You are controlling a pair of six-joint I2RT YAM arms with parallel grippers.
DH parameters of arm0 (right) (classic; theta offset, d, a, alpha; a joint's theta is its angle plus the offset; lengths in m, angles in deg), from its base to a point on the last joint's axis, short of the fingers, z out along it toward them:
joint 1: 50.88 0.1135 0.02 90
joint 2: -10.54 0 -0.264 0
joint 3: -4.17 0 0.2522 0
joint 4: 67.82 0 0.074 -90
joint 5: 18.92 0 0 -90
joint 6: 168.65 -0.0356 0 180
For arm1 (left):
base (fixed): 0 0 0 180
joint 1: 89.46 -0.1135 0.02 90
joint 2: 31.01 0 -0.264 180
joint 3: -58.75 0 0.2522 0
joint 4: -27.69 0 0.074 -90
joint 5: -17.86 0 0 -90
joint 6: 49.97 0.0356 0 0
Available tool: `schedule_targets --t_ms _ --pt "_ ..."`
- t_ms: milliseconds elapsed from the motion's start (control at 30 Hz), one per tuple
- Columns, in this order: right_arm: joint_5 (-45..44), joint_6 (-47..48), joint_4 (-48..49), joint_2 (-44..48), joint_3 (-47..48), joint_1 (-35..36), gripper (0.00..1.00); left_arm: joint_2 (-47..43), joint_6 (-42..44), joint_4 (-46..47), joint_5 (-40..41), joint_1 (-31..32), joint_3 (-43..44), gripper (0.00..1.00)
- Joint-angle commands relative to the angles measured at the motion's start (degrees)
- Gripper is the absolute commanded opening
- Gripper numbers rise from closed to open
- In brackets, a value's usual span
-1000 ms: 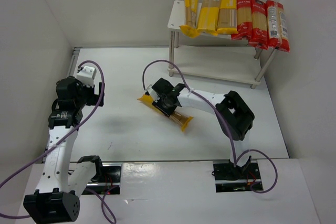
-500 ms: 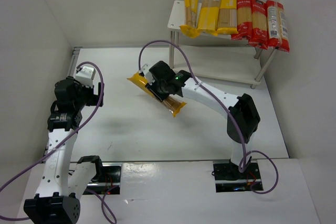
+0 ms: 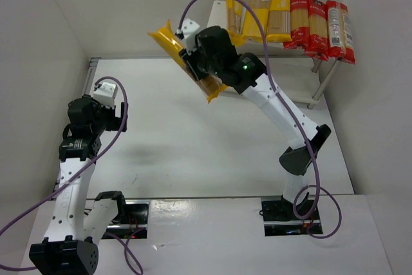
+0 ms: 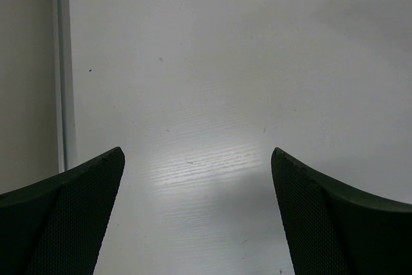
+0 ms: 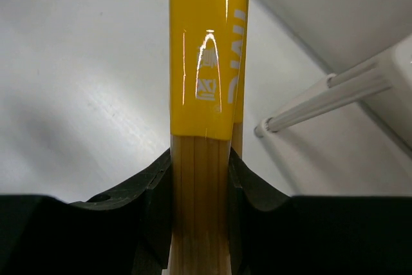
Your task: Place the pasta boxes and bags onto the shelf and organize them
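Observation:
My right gripper [image 3: 201,62] is shut on a yellow spaghetti packet [image 3: 174,48] and holds it high in the air, tilted, just left of the white shelf [image 3: 216,18]. In the right wrist view the packet [image 5: 203,62] stands edge-on between the fingers [image 5: 154,204], tan pasta showing at the grip. The shelf's top board carries three yellow packets [image 3: 261,16] and three red packets [image 3: 322,25] side by side. My left gripper [image 4: 196,210] is open and empty above bare table; in the top view it [image 3: 116,115] sits at the left.
A shelf leg [image 5: 322,98] shows at the right of the right wrist view. The shelf's lower board [image 3: 270,88] is bare. White walls close in the table on the left, back and right.
My right arm has lifted the yellow packet off the table and swung it up and back toward the shelf's left end. The left arm has not moved.

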Motion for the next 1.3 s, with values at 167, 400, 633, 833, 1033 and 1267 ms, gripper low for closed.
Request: schedule_targets --t_ms 167,400,633,833,1033,1267 --pt "-8.5 0.8 4.1 -1.7 16.5 -3.6 0.0 -0.8 0.7 1.6 -0.6 -0.3 -0.1 1.0" --pt "-9.8 -0.4 2.3 -7.0 31.4 -9.3 0.0 -0.8 0.7 1.6 -1.2 -0.3 -0.1 1.0" --pt "-9.2 -2.2 2.9 -9.9 41.6 -15.2 0.0 -0.8 1.2 1.0 -1.2 -0.3 -0.1 1.0" --pt "-10.4 -2.2 4.9 -14.0 47.0 -19.8 0.0 -0.8 1.2 1.0 -1.8 -0.8 -0.6 1.0" --pt "-10.4 -3.3 5.4 -19.1 51.5 -23.8 0.0 -0.2 1.8 0.5 -2.8 -1.3 -0.6 1.0" --pt "-9.2 -6.8 6.6 -24.7 53.7 -26.9 0.0 -0.2 1.8 0.5 -3.5 -2.5 -0.6 1.0"
